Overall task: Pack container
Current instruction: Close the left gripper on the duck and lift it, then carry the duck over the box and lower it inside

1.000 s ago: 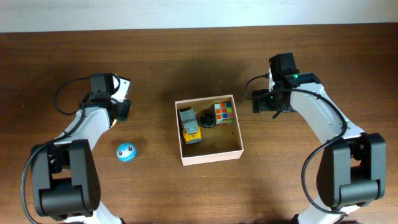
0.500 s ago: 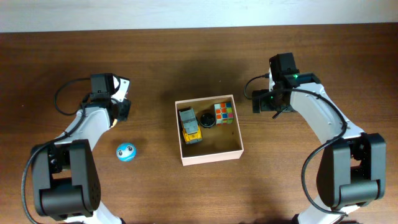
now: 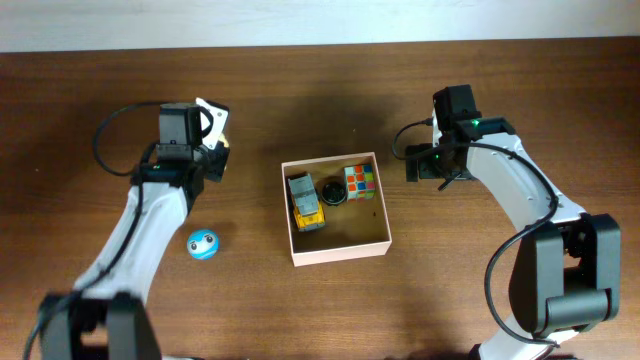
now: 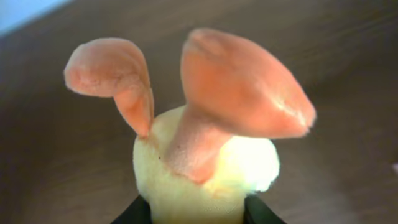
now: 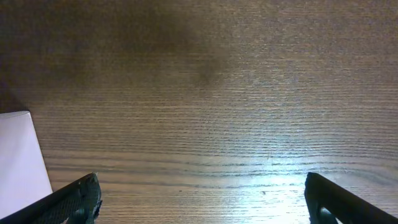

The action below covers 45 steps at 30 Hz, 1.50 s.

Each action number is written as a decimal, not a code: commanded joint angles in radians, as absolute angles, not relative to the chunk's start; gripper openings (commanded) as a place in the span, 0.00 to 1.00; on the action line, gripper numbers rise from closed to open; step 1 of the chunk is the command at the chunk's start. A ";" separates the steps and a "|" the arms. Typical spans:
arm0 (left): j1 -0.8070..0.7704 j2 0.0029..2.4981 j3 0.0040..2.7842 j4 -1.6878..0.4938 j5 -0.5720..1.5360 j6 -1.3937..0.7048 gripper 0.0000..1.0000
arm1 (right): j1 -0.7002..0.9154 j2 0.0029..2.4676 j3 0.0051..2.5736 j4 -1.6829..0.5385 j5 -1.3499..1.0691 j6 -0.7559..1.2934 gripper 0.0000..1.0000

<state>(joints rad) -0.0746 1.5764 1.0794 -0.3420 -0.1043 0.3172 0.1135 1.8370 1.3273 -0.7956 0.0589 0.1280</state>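
Observation:
The container (image 3: 340,245) is a square shallow box with white walls and a tan floor at the table's middle. In it lie a yellow and grey toy truck (image 3: 305,202), a black round piece (image 3: 332,191) and a colour cube (image 3: 360,181). My left gripper (image 3: 215,140) is left of the container and shut on a pale yellow plush bunny with pink ears (image 4: 211,155), held above the table; the black fingers (image 4: 199,218) flank its body. My right gripper (image 3: 418,165) is open and empty over bare wood just right of the container, whose white corner (image 5: 22,155) shows beyond the left finger.
A small blue ball with a face (image 3: 202,244) lies on the table at the left, below the left arm. The wooden table's far edge (image 3: 320,40) meets a white wall at the top.
My left arm has lifted and swung right toward the container with the bunny in its grip. The right arm and the toys in the container have not moved.

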 commanded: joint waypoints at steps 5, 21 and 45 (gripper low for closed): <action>-0.188 1.356 1.101 -0.485 -0.029 0.307 0.28 | 0.109 1.837 1.325 -0.795 0.057 0.131 0.99; -0.509 1.261 1.100 -0.623 0.316 0.308 0.28 | 0.109 1.837 1.325 -0.795 0.057 0.132 0.99; -0.659 1.530 1.100 -0.483 0.363 0.395 0.26 | 0.109 1.837 1.325 -0.795 0.057 0.132 0.99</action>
